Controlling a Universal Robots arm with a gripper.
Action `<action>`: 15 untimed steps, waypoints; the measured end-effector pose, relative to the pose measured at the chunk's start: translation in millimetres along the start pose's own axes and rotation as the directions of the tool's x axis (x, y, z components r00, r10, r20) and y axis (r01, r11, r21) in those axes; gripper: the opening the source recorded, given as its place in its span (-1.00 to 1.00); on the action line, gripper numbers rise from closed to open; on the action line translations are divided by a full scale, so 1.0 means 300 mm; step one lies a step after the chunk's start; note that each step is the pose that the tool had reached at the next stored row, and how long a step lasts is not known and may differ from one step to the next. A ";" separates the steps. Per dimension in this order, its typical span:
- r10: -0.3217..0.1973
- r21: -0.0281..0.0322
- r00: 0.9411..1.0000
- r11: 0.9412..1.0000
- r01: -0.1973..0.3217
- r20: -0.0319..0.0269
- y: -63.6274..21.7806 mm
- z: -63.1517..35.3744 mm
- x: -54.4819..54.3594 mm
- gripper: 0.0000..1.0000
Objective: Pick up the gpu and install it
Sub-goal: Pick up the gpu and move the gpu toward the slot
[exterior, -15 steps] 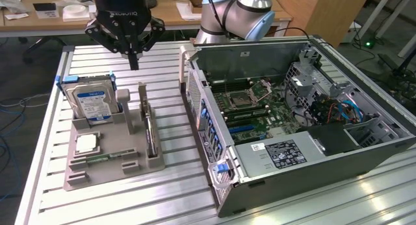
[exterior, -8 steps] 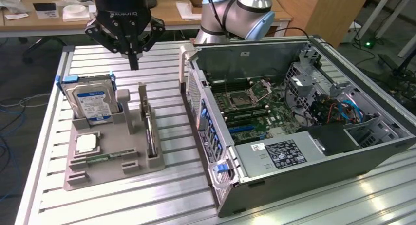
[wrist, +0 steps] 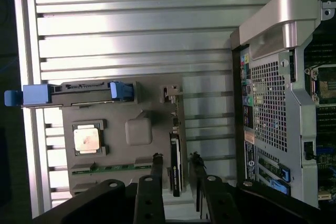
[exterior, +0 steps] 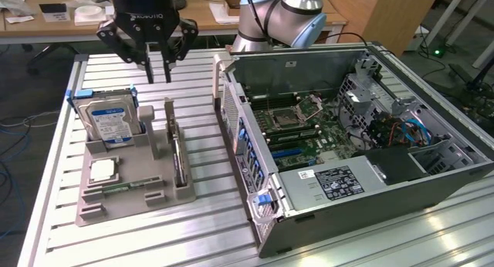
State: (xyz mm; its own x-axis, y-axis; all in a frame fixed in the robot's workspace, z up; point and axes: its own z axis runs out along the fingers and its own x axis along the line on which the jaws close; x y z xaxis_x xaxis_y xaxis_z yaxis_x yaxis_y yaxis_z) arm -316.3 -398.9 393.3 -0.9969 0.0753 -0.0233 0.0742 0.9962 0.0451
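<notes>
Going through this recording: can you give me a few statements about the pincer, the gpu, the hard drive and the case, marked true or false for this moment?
1. The pincer is gripping the gpu. False: it hangs open above the tray, and the gpu stands edge-on in the tray.
2. The hard drive stands upright in the tray. True.
3. The computer case has its side open, with the motherboard showing. True.
4. The tray sits on the exterior view's right of the case. False: it sits on the exterior view's left of the case.
</notes>
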 end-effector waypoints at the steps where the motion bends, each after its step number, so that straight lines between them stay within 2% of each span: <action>1: 0.000 0.000 1.000 1.000 0.000 0.000 0.000 0.000 0.000 -0.29; 2: 0.000 0.000 1.000 1.000 0.000 0.000 0.000 0.000 0.000 -0.29; 4: 0.000 0.000 1.000 1.000 0.000 0.000 0.000 0.000 0.000 -0.07; 5: 0.000 0.000 1.000 1.000 0.000 0.000 0.000 0.000 0.000 -0.07; 8: 0.000 0.000 1.000 1.000 0.000 0.000 0.000 0.000 0.000 0.29; 9: 0.000 0.000 1.000 1.000 0.000 0.000 0.000 0.001 0.000 0.29; 10: -0.001 0.000 1.000 1.000 0.001 -0.002 0.000 0.002 0.001 0.41; 11: -0.002 0.002 1.000 1.000 0.002 -0.003 0.000 0.003 0.001 0.41; 13: -0.007 0.015 1.000 1.000 0.007 -0.004 -0.001 0.007 0.001 0.41; 15: -0.011 0.034 1.000 0.999 0.011 -0.004 -0.001 0.010 0.000 0.41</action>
State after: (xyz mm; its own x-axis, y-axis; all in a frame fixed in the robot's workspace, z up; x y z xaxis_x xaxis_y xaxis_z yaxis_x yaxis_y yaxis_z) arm -316.4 -399.2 390.4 -0.9977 0.0641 -0.0201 0.0639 0.9979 0.0110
